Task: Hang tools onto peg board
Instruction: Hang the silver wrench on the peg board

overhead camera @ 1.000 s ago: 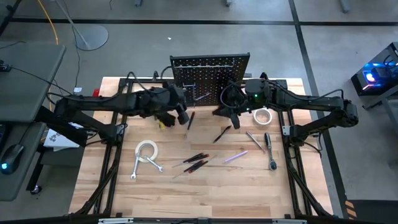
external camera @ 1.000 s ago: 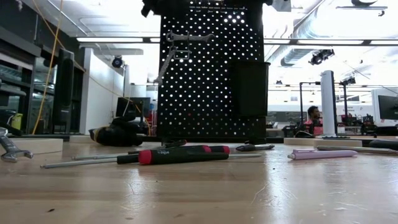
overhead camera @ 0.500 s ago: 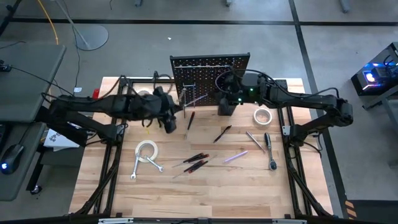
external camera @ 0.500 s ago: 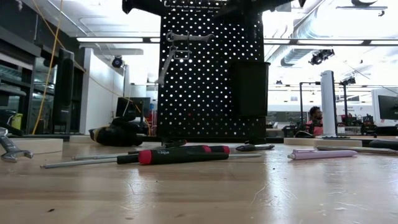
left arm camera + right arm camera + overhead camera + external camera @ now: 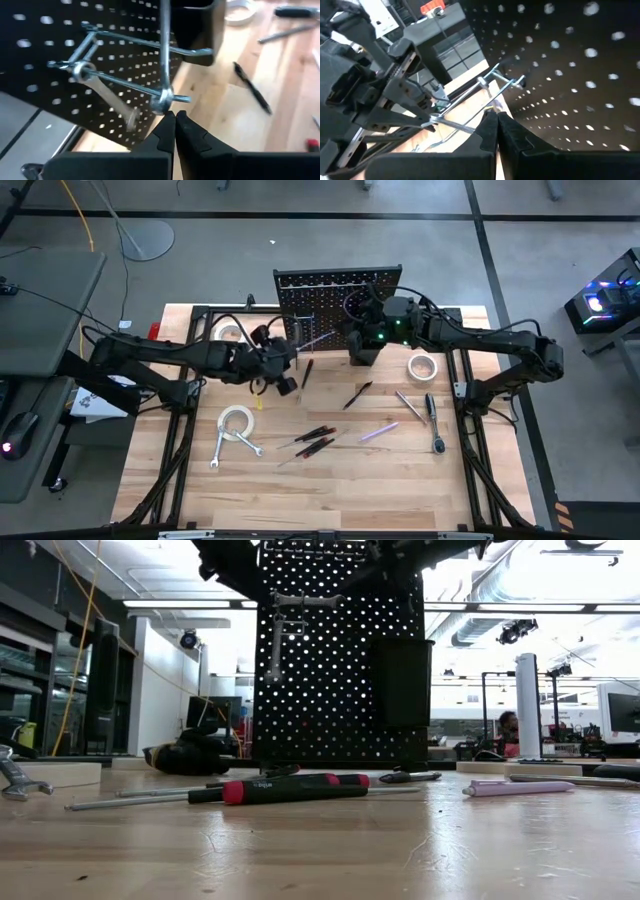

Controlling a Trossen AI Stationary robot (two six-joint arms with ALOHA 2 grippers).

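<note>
- Your left gripper was open a second ago and now its fingers are pressed together with nothing in them
- The wrench now hangs straight on a hook of the peg board, just past those fingertips, so that tool looks done
- Your left arm has pulled back a bit from the board
- Your right gripper stays closed and empty, up close to the board
- More tools wait on the table, like the tape roll and a red screwdriver

Left claw shut, backed off peg board (wrench now vertical).
</note>
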